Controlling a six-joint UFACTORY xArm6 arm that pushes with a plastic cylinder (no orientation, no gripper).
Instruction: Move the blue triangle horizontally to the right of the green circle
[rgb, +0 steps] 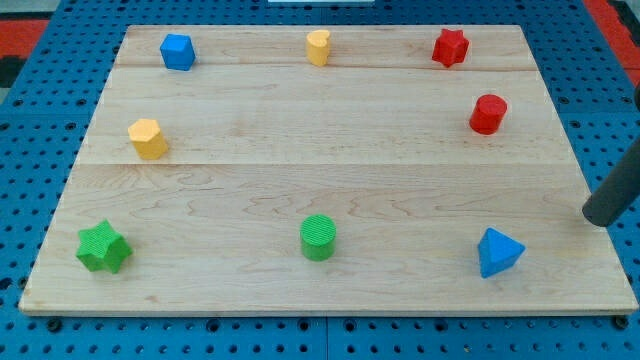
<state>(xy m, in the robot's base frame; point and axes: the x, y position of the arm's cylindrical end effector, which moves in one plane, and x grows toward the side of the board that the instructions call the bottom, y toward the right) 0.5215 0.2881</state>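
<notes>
The blue triangle (499, 252) lies near the view's bottom right of the wooden board (330, 150). The green circle (318, 237), a short ridged cylinder, stands at the bottom middle, well to the left of the triangle and at about the same height in the view. My tip (598, 217) is the lower end of a dark rod that comes in from the view's right edge. It sits by the board's right edge, up and to the right of the blue triangle, and apart from it.
A green star (103, 247) is at the bottom left. A yellow block (148, 138) is at mid left. Along the top are a blue block (177, 51), a yellow heart (318, 47) and a red star (450, 47). A red cylinder (488, 114) is at the right.
</notes>
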